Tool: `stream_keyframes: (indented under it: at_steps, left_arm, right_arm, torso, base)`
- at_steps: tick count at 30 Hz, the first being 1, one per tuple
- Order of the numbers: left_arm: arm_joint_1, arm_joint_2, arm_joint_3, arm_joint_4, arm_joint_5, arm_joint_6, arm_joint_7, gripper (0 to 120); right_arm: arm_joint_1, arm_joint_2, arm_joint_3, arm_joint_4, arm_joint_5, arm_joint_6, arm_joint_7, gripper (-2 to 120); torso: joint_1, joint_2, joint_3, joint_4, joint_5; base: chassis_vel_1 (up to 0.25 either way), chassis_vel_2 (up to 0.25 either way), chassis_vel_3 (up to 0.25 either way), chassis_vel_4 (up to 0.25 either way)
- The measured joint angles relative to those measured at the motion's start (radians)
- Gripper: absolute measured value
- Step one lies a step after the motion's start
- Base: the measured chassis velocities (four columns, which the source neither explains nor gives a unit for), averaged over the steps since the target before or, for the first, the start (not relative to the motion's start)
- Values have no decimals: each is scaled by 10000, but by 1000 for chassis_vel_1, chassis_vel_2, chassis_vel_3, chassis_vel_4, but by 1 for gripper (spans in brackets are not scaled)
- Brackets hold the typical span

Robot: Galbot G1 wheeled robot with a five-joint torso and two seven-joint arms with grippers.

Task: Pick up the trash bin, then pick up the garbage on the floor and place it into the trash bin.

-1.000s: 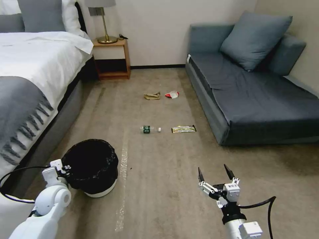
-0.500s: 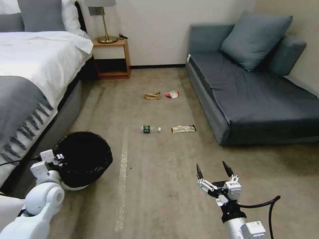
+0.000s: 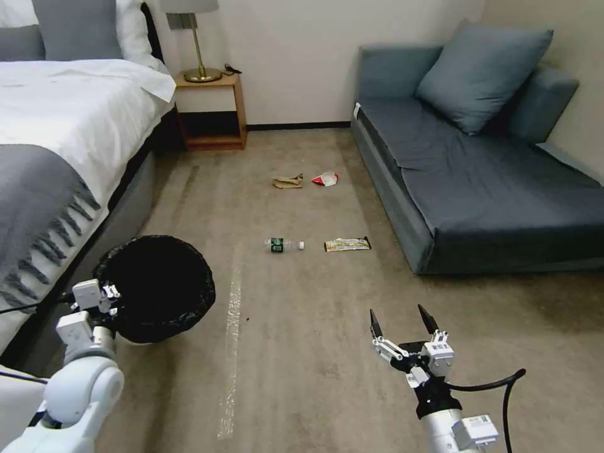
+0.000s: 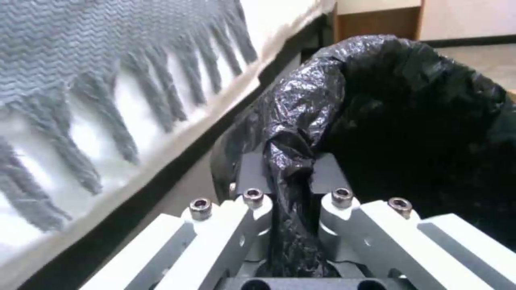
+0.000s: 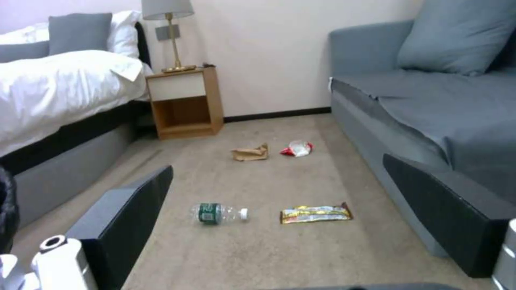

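Left pincer (image 4: 290,181) grips the trash bin (image 3: 157,286); bottle's (image 5: 217,212) green label unreadable.

The small round trash bin lined with a crinkly black plastic bag (image 3: 157,288) is held off the beige short-pile carpet (image 3: 302,377) at the near left, beside the white-sheeted bed (image 3: 69,126), its rim pinched by the left gripper (image 4: 290,197). Farther ahead on the carpet, the clear plastic bottle with a green label (image 3: 283,245) is placed just left of the yellow-black snack wrapper (image 3: 347,244), and beyond them the crumpled tan paper (image 3: 288,182) is found left of the crumpled red-white wrapper (image 3: 326,179). The blue-grey fabric sofa (image 3: 491,176) is set along the right, the wooden nightstand (image 3: 211,110) stands at the far wall between bed and sofa, and the right gripper (image 3: 402,322) is held spread above the carpet at the near right.
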Motion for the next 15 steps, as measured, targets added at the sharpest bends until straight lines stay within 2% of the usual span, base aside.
stream_keyframes:
  at_steps: [7,15]
  left_arm:
    - [108,-257,-64,6,621,-236,-48,7]
    - [185,-396,-104,78,748,-380,-73,7]
  right_arm:
    - [187,0,29,-196,91,-12,-18,100]
    - [340,0,8,-431,96,-2,-58,100]
  torso:
    - [0,0,0,-2,1]
    - [-1,0,0,-1,0]
  base:
    - [0,0,0,0]
    - [0,0,0,0]
